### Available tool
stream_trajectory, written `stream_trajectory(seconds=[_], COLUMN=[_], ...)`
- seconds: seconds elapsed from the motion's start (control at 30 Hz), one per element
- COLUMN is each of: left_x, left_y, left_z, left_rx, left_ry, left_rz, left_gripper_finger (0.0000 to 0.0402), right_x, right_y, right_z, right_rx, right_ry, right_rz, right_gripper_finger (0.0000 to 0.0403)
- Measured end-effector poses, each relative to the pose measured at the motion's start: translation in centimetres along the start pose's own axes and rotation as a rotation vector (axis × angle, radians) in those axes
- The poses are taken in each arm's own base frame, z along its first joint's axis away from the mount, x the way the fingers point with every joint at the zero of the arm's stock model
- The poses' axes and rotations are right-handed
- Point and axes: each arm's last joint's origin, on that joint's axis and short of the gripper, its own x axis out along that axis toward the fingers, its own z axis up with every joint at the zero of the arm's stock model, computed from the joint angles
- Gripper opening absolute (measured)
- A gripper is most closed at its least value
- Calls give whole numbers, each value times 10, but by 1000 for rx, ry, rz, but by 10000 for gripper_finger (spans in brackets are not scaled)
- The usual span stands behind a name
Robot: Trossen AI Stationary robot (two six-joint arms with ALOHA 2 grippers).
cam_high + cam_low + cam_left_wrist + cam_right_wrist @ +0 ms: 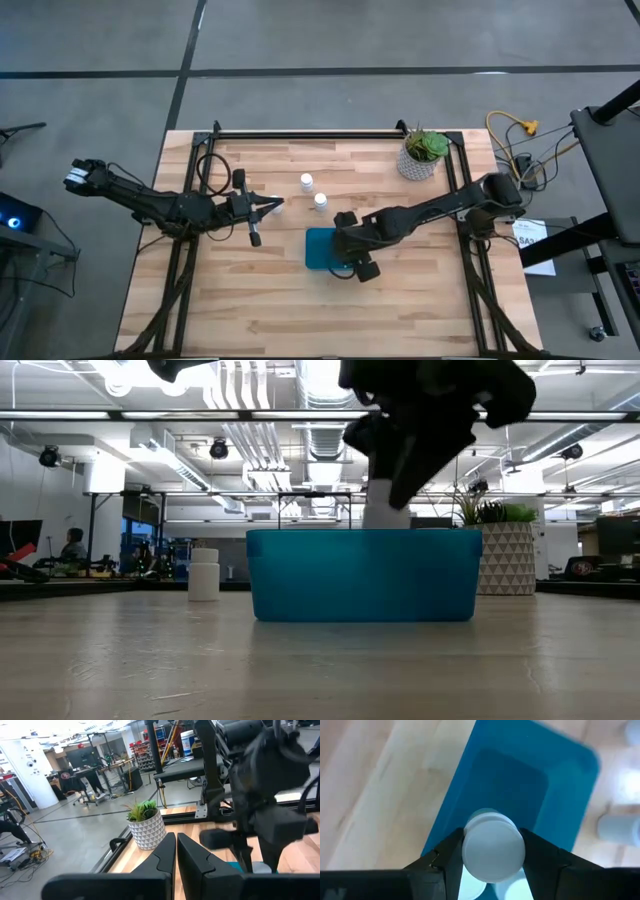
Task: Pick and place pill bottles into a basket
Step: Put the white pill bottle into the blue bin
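Observation:
The teal basket [318,248] sits mid-table and also shows in the low view [365,575]. My right gripper [493,851] is above it, shut on a white pill bottle [388,505]. At least two more white bottles [515,890] show below it inside the basket. Three bottles [307,182] [320,201] stand upright on the table beyond the basket; the low view shows one [204,574]. My left gripper [272,204] is shut and empty, left of those bottles. My right gripper pinches the bottle between its two fingers, one on each side at the cap [493,845]. The fingers [451,855] come from above, pointing down. The bottle is upright and its lower part dips behind the basket's rim [365,532]; whether it touches the floor is hidden.
A white patterned plant pot [422,160] stands at the table's far right, also in the low view [505,560] and the left wrist view [146,827]. Black frame rails [300,133] run along the far edge and both sides. Bare wood lies near the front edge.

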Motion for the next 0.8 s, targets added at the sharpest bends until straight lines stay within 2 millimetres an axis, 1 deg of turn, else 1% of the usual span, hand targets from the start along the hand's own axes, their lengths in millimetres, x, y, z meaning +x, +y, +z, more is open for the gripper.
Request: stream_trajectory(seconds=[0.1,0.27,0.37,0.47,0.63,0.73,0.8], left_x=[0,0,0,0,0,0,0], left_y=[0,0,0,0,0,0,0], left_z=[0,0,0,0,0,0,0], left_rx=[0,1,0,0,-1,-1,-1], left_ry=[0,0,0,0,0,0,0], left_rz=[0,0,1,1,1,1,1], left_gripper_finger=[0,0,0,0,0,0,0], right_x=[6,6,9,18,40,45,45], right_y=[-3,-8,-8,-9,-7,-9,-10], right_z=[0,14,21,25,26,30,32], right_rx=[16,5,-1,-9,-28,-30,-30], right_ry=[23,-1,21,73,204,215,209], right_rz=[0,-7,1,20,69,70,66], right_gripper_finger=[158,156,159,159,155,157,157])
